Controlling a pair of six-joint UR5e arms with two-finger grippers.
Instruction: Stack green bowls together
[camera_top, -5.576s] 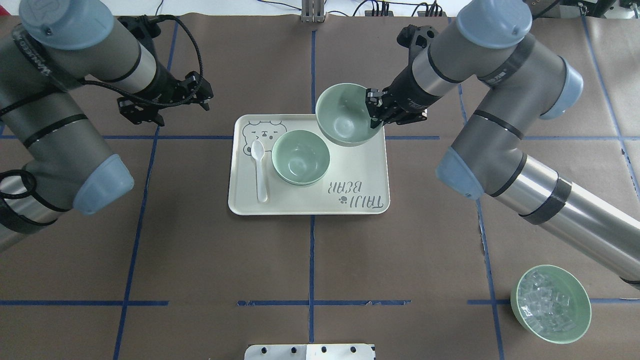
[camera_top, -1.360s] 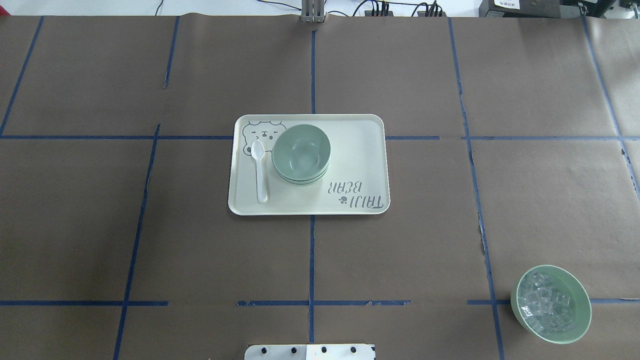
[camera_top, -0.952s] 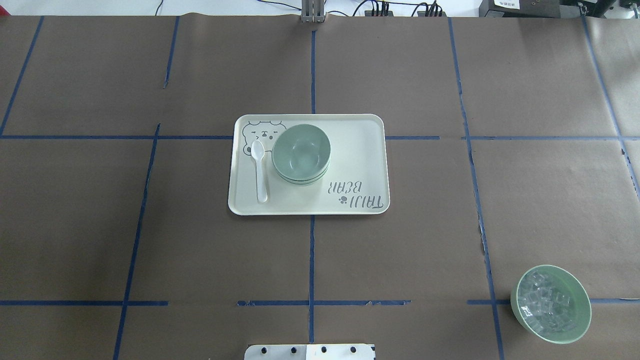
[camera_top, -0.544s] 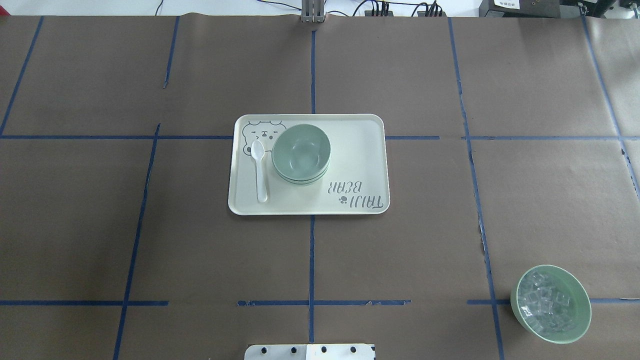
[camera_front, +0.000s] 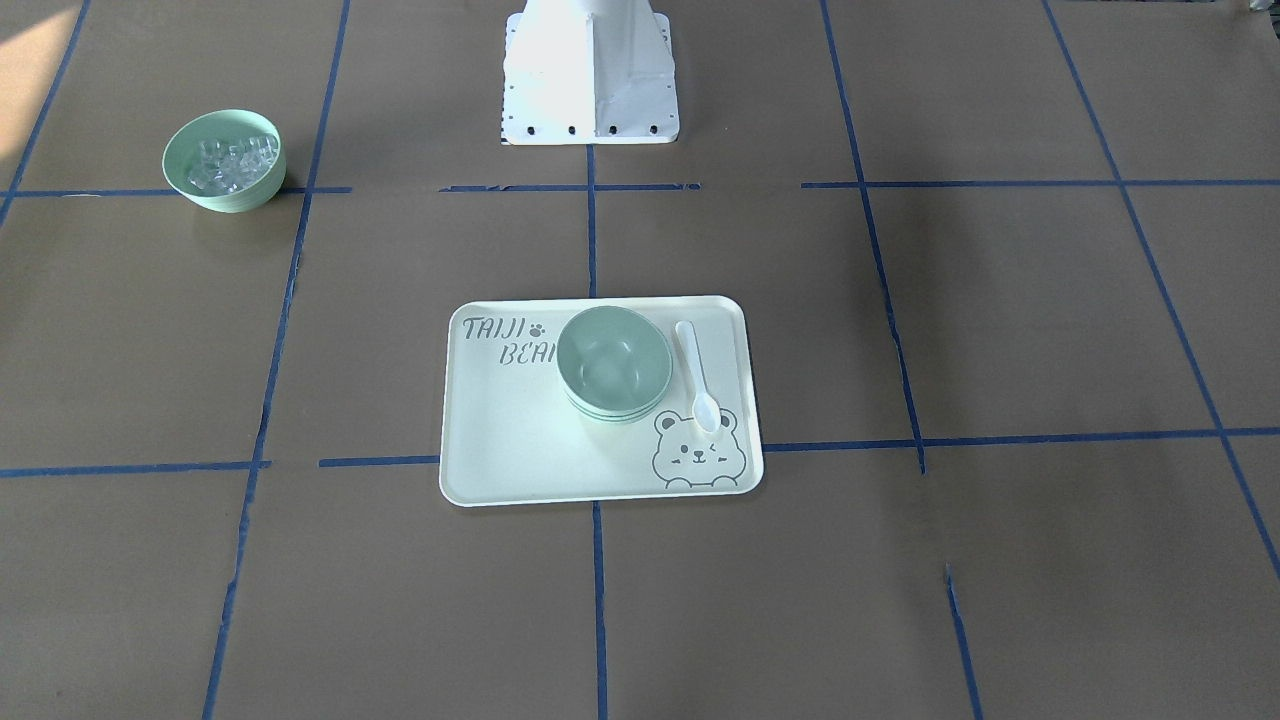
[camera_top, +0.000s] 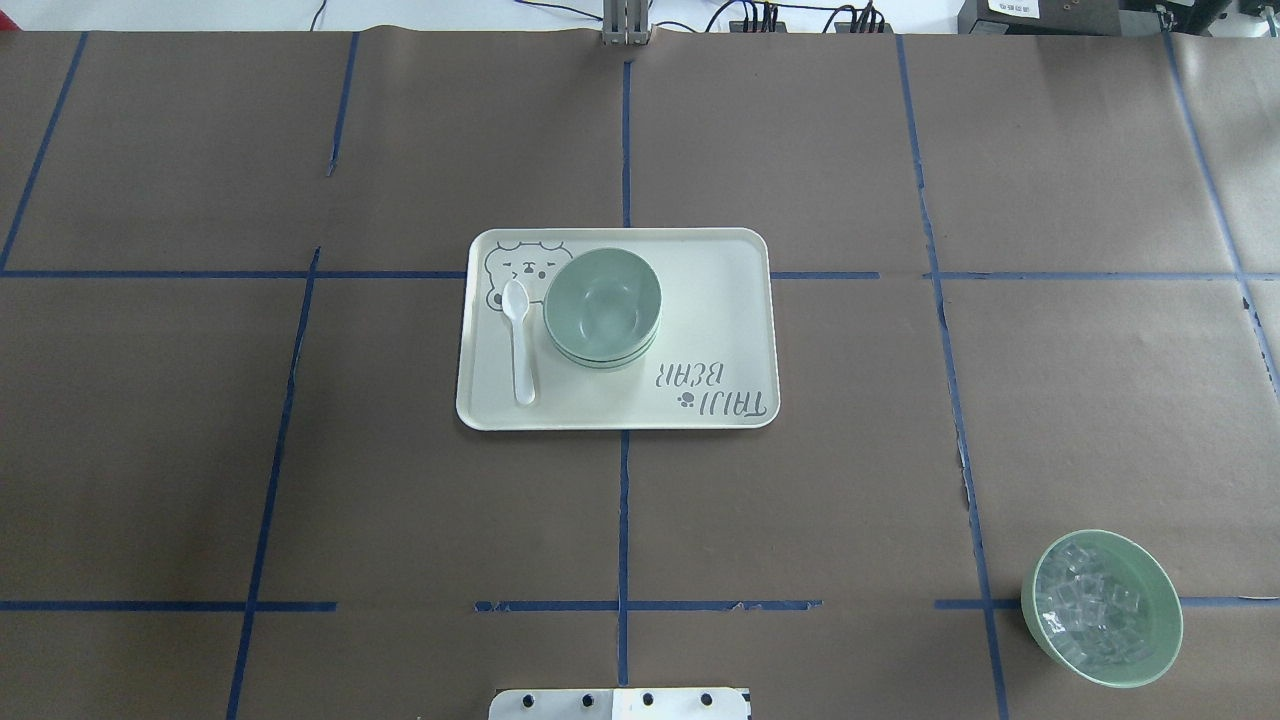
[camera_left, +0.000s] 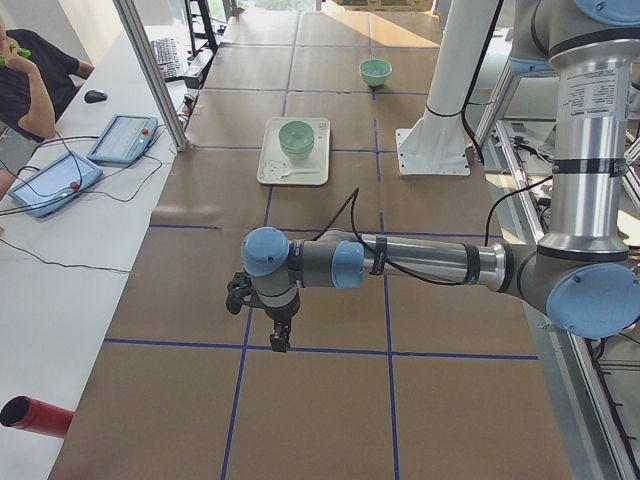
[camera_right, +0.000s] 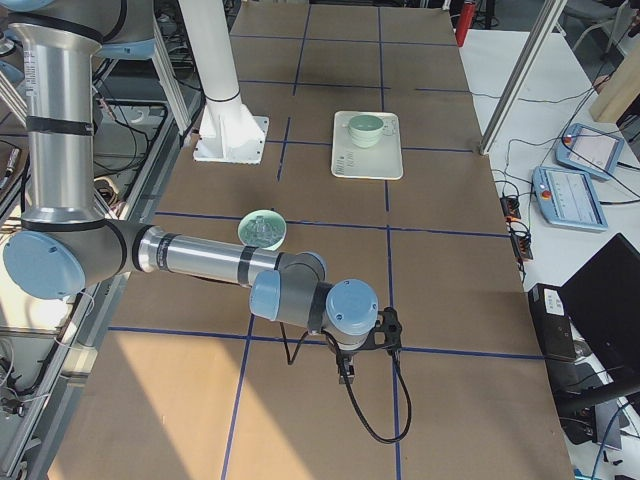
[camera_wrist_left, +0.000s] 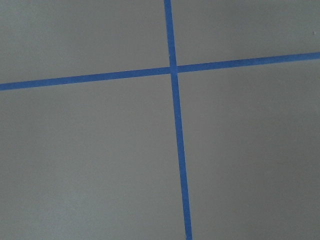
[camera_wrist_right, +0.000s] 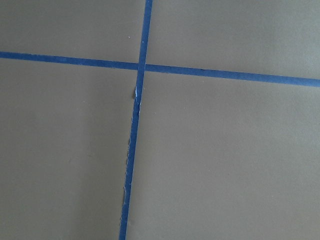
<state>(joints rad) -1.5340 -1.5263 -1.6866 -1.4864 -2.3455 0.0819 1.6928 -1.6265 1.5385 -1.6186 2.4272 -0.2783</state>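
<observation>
Mostly brown paper tabletop (camera_top: 400, 500), blue tape grid (camera_top: 622, 520) (frayed), green bowls (camera_top: 602, 305) stacked

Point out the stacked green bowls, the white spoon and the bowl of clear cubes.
green bowls (camera_top: 602, 300): overhead view, inside of the top bowl.
white spoon (camera_top: 521, 350): overhead view, middle of the handle.
bowl of clear cubes (camera_top: 1100, 681): overhead view, near outer wall.

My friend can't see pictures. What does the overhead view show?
Green bowls sit stacked on a pale tray, with a white spoon beside them. A cube-filled bowl stands far apart at bottom right.
</observation>
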